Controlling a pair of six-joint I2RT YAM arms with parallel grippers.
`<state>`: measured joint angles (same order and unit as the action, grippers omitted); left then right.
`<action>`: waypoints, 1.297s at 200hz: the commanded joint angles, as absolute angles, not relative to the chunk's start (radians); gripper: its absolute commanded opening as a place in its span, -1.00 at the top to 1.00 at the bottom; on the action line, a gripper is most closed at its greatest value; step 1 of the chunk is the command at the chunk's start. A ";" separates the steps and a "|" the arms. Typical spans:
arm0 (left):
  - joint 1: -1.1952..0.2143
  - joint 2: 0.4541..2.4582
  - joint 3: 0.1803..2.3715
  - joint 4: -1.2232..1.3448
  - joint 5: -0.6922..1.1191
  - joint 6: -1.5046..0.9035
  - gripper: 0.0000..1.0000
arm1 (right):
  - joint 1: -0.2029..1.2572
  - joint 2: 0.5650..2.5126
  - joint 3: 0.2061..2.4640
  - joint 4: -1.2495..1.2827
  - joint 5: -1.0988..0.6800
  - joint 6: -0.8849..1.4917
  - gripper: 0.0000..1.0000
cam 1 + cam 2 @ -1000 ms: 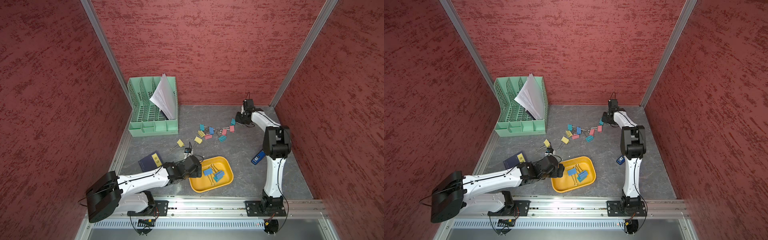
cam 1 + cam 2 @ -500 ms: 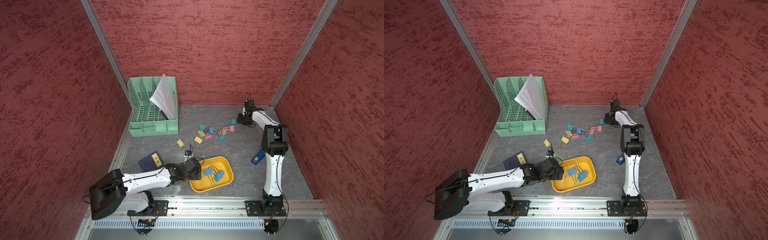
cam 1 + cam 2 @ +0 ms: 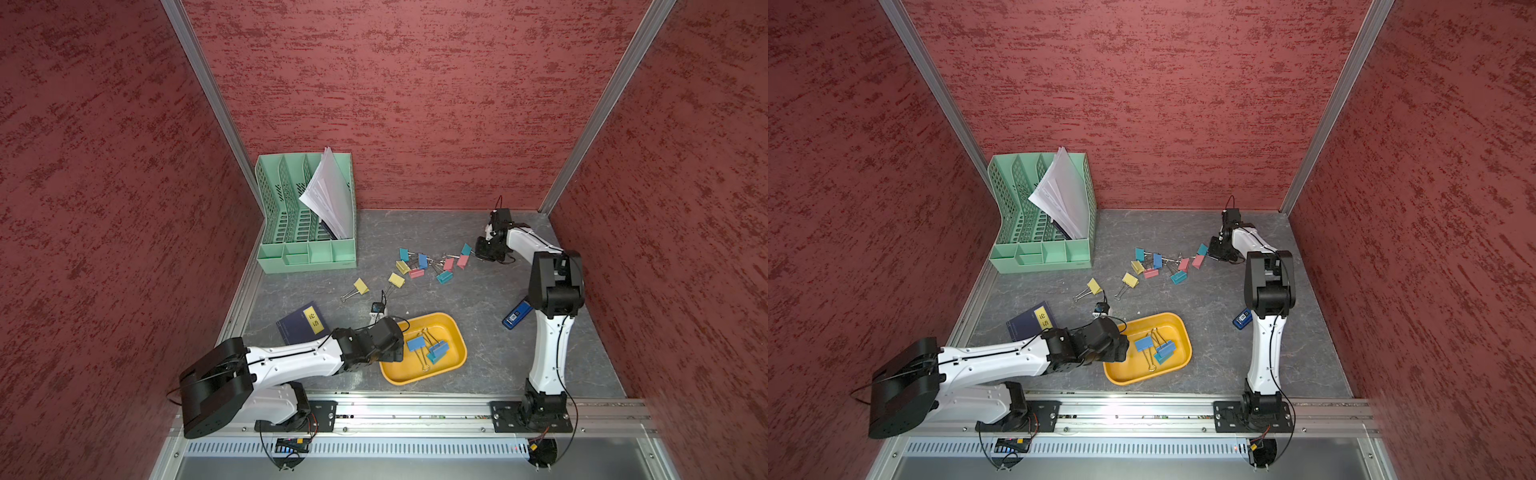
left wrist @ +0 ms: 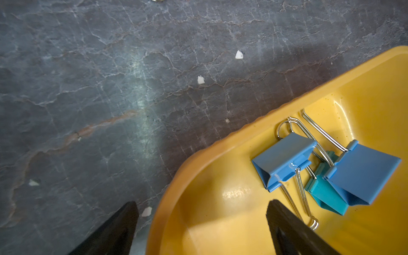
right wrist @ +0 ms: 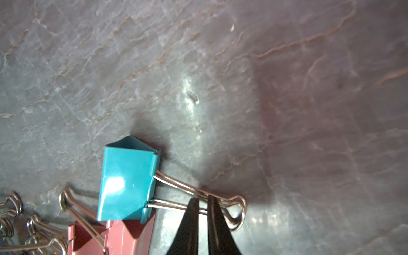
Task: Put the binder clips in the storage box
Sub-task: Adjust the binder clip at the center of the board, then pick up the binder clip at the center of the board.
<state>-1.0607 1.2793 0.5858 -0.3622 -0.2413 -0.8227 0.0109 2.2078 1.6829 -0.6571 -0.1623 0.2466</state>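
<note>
**State.** The right hand [image 5: 203, 204] is nearly closed, with only a thin slit between its black fingers. Its tips rest at the silver wire handles of a teal folded-metal binder clip [image 5: 125, 181]. This clip lies on the grey marbled counter [image 5: 287, 88], well beyond the far side of the shallow yellow-orange plastic storage box [image 3: 451, 330]. Whether the wire is actually pinched cannot be told. The left hand [image 4: 202, 202] is wide open and empty, and it straddles the box rim on the left arm's side.

**Hazards.**
- The thin wire may slip from the fingertips on lifting.
- The teal clip touches a pink binder clip [image 5: 128, 240], so tangled handles could drag that clip along.
- If the left hand descends, one finger would strike the rim and shift the box.

**Count.**
- In the box: three clips, made up of two blue clips [image 4: 284, 159] and one teal clip [image 4: 322, 194].
- Loose on the counter beyond the box: ten clips, made up of three teal, three pink, three yellow and one blue.
</note>
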 commanded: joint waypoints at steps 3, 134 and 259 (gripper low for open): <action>-1.067 1.288 0.568 -0.338 -0.253 -0.835 -0.90 | 0.034 2.122 1.591 -0.663 -0.209 0.276 0.67; -1.081 1.287 0.554 -0.340 -0.262 -0.856 -0.90 | 0.112 2.126 1.746 -0.739 -0.051 0.110 -0.81; -1.078 1.296 0.564 -0.364 -0.272 -0.855 -0.91 | 0.110 2.333 1.923 -0.805 0.007 -0.041 -0.84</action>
